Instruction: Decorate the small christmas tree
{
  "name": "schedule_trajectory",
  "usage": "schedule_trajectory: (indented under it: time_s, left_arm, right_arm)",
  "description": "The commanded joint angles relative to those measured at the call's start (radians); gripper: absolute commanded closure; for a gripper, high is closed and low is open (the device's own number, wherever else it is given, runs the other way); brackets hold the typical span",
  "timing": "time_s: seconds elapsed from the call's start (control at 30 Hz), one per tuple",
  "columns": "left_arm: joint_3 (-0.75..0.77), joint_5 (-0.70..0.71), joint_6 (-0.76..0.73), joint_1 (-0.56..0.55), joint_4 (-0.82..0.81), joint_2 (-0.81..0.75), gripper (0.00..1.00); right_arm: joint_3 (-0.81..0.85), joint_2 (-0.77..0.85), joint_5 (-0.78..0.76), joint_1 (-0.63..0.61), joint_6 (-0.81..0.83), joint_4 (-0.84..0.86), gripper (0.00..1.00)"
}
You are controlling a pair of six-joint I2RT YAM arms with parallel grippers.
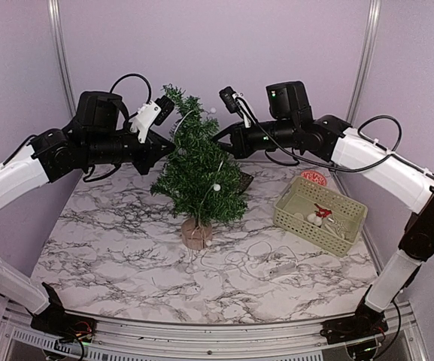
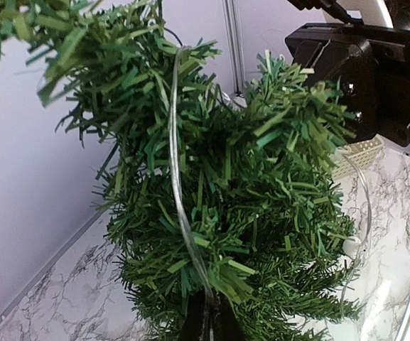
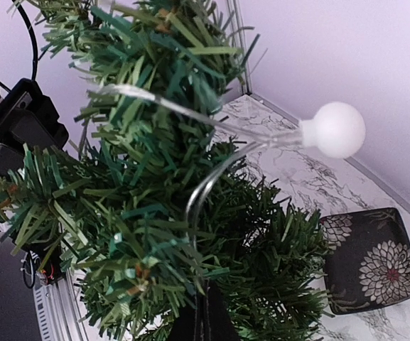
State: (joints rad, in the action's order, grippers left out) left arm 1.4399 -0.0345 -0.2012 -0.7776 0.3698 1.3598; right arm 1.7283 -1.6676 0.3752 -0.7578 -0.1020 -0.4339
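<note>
The small christmas tree (image 1: 196,167) stands mid-table on its log-slice base (image 1: 197,235). A clear light-string wire (image 2: 176,177) with white ball bulbs (image 3: 335,130) is draped over its upper branches and trails onto the table (image 1: 254,259). My left gripper (image 1: 170,147) is at the tree's upper left, shut on the wire (image 2: 208,312). My right gripper (image 1: 218,140) is at the upper right, shut on the wire (image 3: 203,312) too. Branches hide both sets of fingertips in part.
A pale green basket (image 1: 320,214) with small ornaments stands at the right. A red round item (image 1: 314,177) lies behind it. A dark floral-patterned square (image 3: 368,259) lies behind the tree. Purple walls close the back and sides.
</note>
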Motion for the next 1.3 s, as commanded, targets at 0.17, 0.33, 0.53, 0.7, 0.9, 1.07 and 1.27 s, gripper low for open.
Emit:
schedule_trajectory:
  time_s: [0.17, 0.33, 0.53, 0.7, 0.9, 1.07, 1.27]
  left_arm:
    - [-0.055, 0.001, 0.008, 0.009, 0.015, 0.003, 1.00]
    - [-0.067, 0.004, 0.001, 0.008, 0.027, 0.009, 1.00]
    - [-0.080, 0.016, -0.006, 0.009, 0.049, 0.021, 1.00]
    - [-0.096, -0.010, 0.003, 0.010, 0.032, -0.017, 0.84]
    - [-0.186, -0.011, 0.040, 0.010, -0.065, -0.130, 0.52]
    - [-0.285, -0.007, 0.081, 0.013, -0.109, -0.235, 0.40]
    - [-0.415, -0.078, 0.112, 0.012, -0.111, -0.351, 0.39]
  right_arm:
    - [0.003, 0.037, -0.008, 0.005, -0.020, 0.038, 1.00]
    - [0.011, 0.045, -0.008, 0.006, -0.018, 0.048, 0.99]
    - [-0.003, 0.041, 0.000, 0.005, -0.014, 0.040, 0.94]
    - [-0.027, 0.069, -0.010, 0.006, -0.010, 0.035, 0.83]
    - [-0.054, 0.130, -0.048, 0.005, 0.002, 0.014, 0.54]
    - [-0.093, 0.190, -0.074, 0.006, -0.001, 0.015, 0.30]
    - [-0.220, 0.313, -0.101, 0.008, -0.016, 0.008, 0.15]
